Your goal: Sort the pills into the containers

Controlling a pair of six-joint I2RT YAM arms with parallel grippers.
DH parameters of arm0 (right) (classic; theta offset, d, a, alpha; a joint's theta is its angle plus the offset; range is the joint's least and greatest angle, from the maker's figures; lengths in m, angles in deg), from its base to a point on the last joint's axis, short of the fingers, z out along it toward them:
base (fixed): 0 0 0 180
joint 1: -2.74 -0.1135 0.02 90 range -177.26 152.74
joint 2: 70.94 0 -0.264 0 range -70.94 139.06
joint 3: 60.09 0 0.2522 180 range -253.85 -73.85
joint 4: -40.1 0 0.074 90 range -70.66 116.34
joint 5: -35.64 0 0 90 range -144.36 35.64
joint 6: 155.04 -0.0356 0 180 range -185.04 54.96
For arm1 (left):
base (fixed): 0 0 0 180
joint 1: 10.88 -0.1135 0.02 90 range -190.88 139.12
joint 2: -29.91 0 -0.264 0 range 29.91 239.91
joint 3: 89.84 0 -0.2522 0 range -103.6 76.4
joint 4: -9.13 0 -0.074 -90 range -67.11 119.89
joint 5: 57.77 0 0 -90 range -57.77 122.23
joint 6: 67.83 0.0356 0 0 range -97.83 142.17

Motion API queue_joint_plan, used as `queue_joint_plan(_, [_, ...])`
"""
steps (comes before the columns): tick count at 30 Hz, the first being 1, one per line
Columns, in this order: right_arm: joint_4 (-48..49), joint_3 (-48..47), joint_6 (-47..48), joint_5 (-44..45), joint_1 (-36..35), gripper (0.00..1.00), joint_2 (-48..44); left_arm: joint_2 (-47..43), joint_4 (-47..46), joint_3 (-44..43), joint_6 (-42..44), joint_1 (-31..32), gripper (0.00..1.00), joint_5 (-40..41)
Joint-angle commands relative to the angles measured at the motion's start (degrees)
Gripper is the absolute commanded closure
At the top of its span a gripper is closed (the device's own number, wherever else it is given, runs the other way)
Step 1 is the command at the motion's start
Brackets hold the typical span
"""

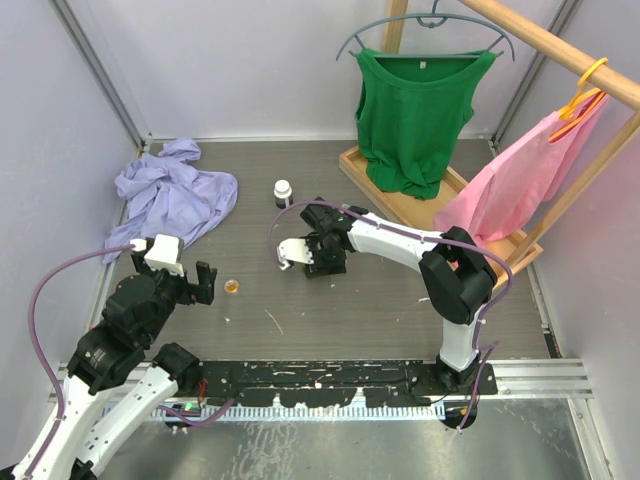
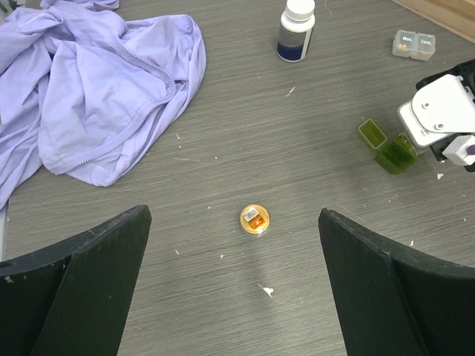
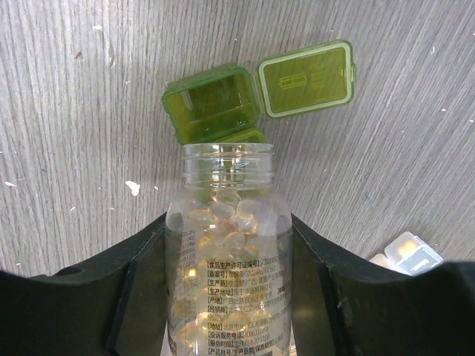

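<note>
My right gripper [image 3: 228, 222] is shut on a clear, uncapped bottle [image 3: 227, 297] of yellow softgel pills [image 3: 223, 211]. The bottle's mouth sits just over the olive green container [image 3: 214, 110], which lies on the table with one lid [image 3: 306, 78] flipped open. The clear container [image 3: 407, 254] peeks in at the lower right of that view and lies shut in the left wrist view [image 2: 414, 44]. The green container [image 2: 386, 146] sits beside the right gripper's white housing. My left gripper [image 2: 234, 215] hangs open above the bottle's gold cap [image 2: 254, 219], holding nothing.
A dark bottle with a white cap [image 1: 283, 192] stands behind the right gripper [image 1: 310, 255]. A crumpled lavender shirt [image 1: 175, 195] lies at the back left. A wooden rack [image 1: 400, 195] with a green top and a pink top fills the back right.
</note>
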Motion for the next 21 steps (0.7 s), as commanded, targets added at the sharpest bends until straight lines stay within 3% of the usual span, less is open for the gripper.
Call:
queue_joint_plan(1, [3.4, -0.1, -0.6, 1.4, 0.1, 0.99, -4.1, -0.5, -3.3, -0.1, 0.9, -0.3, 0.02, -0.7])
queue_joint_plan(4, [-2.2, -3.0, 0.4, -2.1, 0.2, 0.99, -2.9, -0.9, -3.6, 0.1, 0.9, -0.3, 0.02, -0.5])
queue_joint_plan(7, [3.7, -0.6, -1.8, 1.1, 0.6, 0.99, -4.3, -0.7, -3.3, -0.1, 0.9, -0.3, 0.02, -0.8])
queue_joint_plan(10, [-1.7, -1.9, 0.1, -1.1, -1.0, 0.99, -2.9, -1.0, -3.6, 0.1, 0.9, -0.3, 0.02, -0.6])
queue_joint_plan(12, [2.7, -0.1, -1.3, 0.9, 0.0, 0.99, -4.1, -0.8, -3.4, 0.0, 0.9, -0.3, 0.02, -0.8])
queue_joint_plan(15, [-1.3, -1.0, 0.0, -1.5, -0.9, 0.99, -3.6, -1.0, -3.6, 0.1, 1.0, -0.3, 0.02, -0.8])
queue_joint_plan(18, [3.0, 0.5, -2.0, -1.3, 0.0, 0.99, -4.7, -0.9, -3.3, -0.1, 0.9, -0.3, 0.02, -1.0])
queue_joint_plan(21, [-1.7, 0.0, 0.4, -3.1, -1.4, 0.99, -4.0, -1.1, -3.7, 0.1, 1.0, -0.3, 0.02, -0.8])
